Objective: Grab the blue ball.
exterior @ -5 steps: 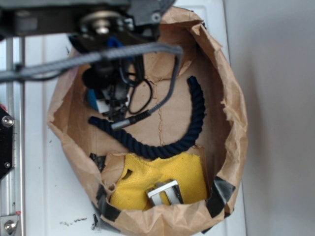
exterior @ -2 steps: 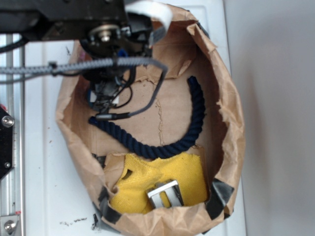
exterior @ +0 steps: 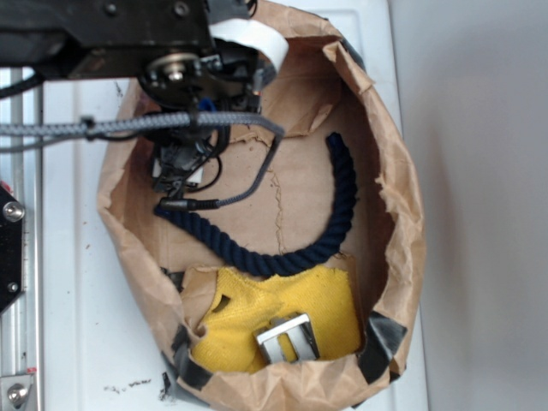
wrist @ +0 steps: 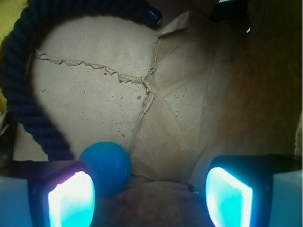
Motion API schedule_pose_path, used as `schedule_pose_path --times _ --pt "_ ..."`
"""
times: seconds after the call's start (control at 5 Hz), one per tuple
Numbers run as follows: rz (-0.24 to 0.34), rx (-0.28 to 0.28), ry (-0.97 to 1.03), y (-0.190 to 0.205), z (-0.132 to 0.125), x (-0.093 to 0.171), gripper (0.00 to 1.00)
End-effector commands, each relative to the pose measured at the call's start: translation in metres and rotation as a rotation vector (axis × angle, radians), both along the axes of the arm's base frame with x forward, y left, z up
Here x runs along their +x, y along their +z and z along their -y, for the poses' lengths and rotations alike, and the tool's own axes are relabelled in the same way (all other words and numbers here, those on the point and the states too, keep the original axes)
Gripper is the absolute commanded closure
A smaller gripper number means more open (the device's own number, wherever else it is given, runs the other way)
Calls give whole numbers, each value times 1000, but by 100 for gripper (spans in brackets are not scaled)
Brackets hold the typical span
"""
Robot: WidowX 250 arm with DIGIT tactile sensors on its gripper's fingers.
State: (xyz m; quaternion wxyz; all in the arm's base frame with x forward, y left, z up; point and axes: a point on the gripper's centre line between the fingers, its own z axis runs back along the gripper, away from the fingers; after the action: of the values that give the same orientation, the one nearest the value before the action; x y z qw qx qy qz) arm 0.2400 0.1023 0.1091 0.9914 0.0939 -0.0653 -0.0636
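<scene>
White panels make up the surface (exterior: 77, 342) under a brown paper bag (exterior: 409, 223) that lies opened out, its crumpled walls forming a rough oval patched with dark tape at the lower corners. Inside it, a dark navy rope (exterior: 338, 214) curves from the upper right of the bag floor down and across toward the left. Below the rope, at the bottom of the bag, sits a yellow cloth (exterior: 291, 300) with a small silver metal buckle (exterior: 287, 338) resting on it.

At the upper left of the exterior frame, the black arm (exterior: 111, 34) and its grey braided cable (exterior: 171, 124) hang over the bag's left side, with the gripper (exterior: 180, 167) down inside the bag just above the rope's left end.

In the wrist view the jaws stand wide apart, holding nothing, their pale pads (wrist: 71, 201) glowing cyan at the lower corners. The blue ball (wrist: 106, 166) rests on the paper floor at the lower left, just beside the left pad and touching or nearly touching the rope, not centred between the jaws.
</scene>
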Motion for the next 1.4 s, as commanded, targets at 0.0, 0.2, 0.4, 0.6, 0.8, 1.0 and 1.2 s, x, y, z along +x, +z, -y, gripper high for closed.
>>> schedule_pose_path --times 0.0,0.2,0.4,0.6,0.8,1.0,1.2 --pt "53 22 31 18 -15 3 0" --pt "63 40 5 -1 -12 0 0" --pt "75 18 -36 -7 -7 -7 0" --pt "103 -58 -106 -12 0 -10 0" --pt "91 -50 -134 -18 15 -9 0" --pt "71 -42 -128 -25 18 -4 0" --pt "57 -21 -126 -39 20 2 0"
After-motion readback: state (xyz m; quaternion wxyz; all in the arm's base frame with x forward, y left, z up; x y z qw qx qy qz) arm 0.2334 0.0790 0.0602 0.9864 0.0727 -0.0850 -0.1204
